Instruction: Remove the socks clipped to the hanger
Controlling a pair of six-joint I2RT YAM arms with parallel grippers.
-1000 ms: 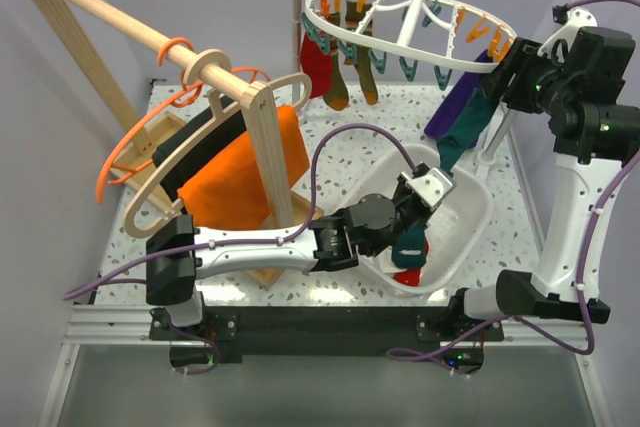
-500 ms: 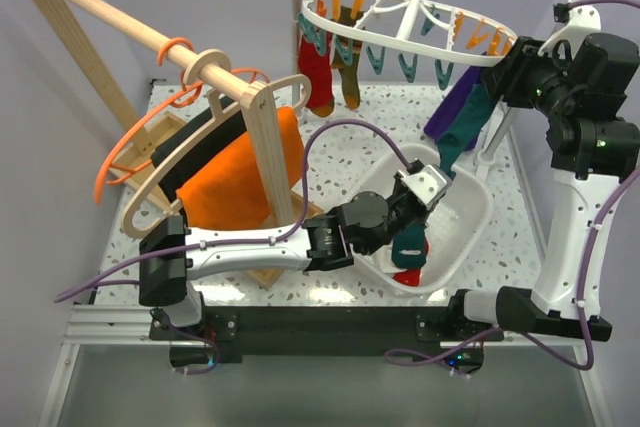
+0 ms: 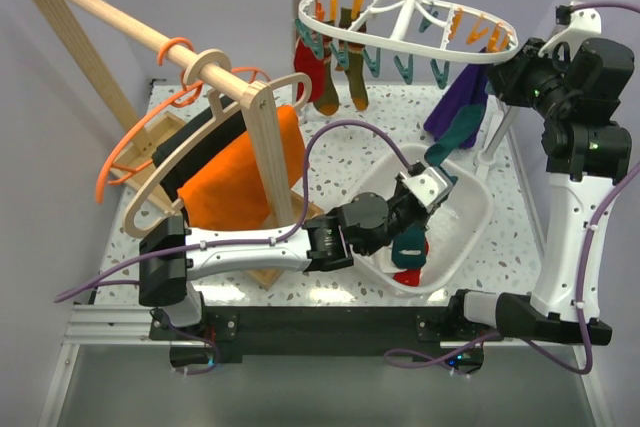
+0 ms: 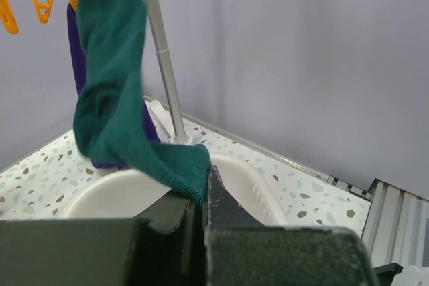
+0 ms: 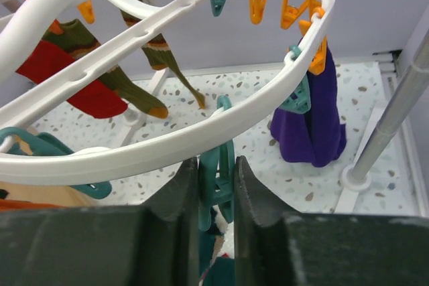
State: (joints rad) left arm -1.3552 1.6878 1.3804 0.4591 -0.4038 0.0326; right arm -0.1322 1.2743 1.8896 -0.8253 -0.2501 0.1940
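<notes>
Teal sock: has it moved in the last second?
Yes. The teal sock has sagged, its top dropping from the hanger toward the white tub.

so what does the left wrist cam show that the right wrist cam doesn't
Only the left wrist view: the left gripper pinching the green sock by its end, by the white basin. Only the right wrist view: the right gripper closed on a teal clip under the hanger rim, plus the red sock and striped socks hanging on it. Both: the purple sock, the metal pole and orange clips.
</notes>
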